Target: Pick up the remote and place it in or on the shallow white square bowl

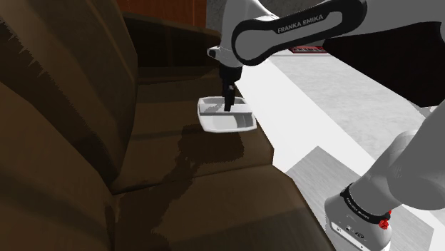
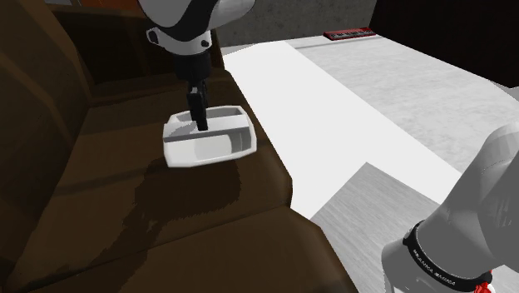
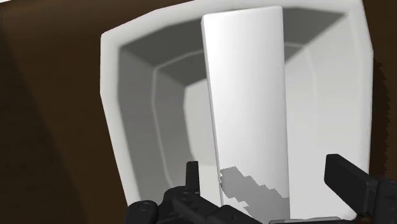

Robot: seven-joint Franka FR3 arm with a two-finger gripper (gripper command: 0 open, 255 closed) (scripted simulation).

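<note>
A shallow white square bowl [image 1: 214,125] [image 2: 180,155] [image 3: 114,127] sits on the brown sofa seat, close to the seat's front edge. Inside it, a long plain white remote [image 3: 248,108] lies across the bowl from left to right in the shoulder view. My black gripper [image 1: 228,107] [image 2: 200,123] [image 3: 267,178] hangs straight down into the bowl. It is open: in the wrist view its fingers [image 3: 347,178] stand either side of the remote's near end, with a gap on each side. Nothing is held.
The brown sofa [image 1: 85,142] [image 2: 100,208] has a tall backrest on the shoulder view's left and a dark arm shadow on the cushion before the bowl. Beyond the seat edge lies pale floor [image 2: 374,100]. A red flat object [image 2: 349,33] lies far back.
</note>
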